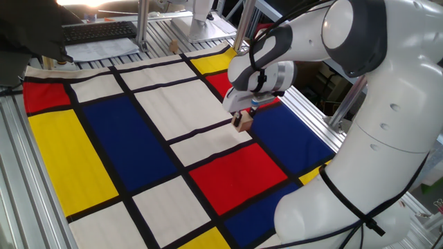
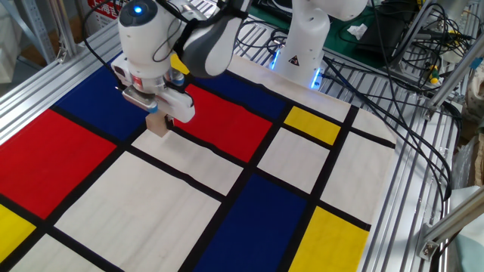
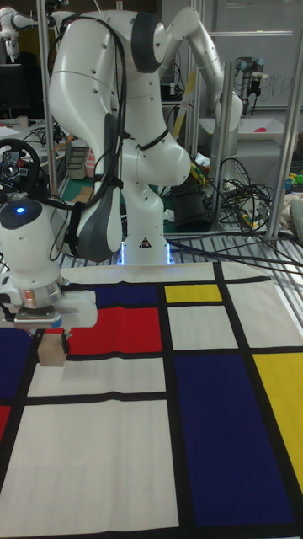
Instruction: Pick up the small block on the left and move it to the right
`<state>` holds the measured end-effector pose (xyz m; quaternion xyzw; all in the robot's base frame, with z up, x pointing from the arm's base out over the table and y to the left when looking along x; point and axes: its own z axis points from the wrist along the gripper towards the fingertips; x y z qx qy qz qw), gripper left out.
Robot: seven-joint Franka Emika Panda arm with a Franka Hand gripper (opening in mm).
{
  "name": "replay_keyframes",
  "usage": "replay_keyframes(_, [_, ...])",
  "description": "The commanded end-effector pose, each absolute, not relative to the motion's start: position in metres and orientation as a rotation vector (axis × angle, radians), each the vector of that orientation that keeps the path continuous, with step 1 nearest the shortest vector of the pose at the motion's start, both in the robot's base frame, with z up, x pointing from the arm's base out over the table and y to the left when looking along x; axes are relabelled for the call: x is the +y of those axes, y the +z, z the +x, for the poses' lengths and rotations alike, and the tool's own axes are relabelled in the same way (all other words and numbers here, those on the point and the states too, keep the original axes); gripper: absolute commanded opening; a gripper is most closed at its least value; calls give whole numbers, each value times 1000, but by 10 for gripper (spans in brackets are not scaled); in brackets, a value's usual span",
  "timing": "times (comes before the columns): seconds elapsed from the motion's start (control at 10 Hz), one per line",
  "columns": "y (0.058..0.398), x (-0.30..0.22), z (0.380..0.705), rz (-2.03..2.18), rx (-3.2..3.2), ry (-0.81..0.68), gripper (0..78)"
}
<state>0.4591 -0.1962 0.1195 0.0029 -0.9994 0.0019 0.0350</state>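
Above mat's black line, tool (image 2: 158,117) clamps small block (image 2: 157,125); fingertips mostly hidden behind block

Between my pincer's (image 2: 158,115) fingers sits a matt, pale wooden block (image 2: 157,125), over a smooth matt cloth (image 2: 189,204) ringed by ribbed, shiny metal rails (image 2: 41,83).

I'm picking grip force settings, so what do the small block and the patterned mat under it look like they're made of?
The small block, held in the claw, looks like plain unfinished wood: light tan, matte, no paint or gloss visible. The mat appears to be cloth, probably printed fabric: its white panels show faint creases and it lies soft and flat rather than rigid. Neither material can be confirmed by look alone.
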Motion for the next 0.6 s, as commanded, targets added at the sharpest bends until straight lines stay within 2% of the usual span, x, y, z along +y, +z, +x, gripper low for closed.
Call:
replay_keyframes(0.1, [121, -196, 462, -6, -3069, 47, 11])
replay_keyframes(0.4, [121, -196, 462, 90, -3065, 122, 11])
replay_keyframes(0.6, [121, -196, 462, 141, -3034, 82, 11])
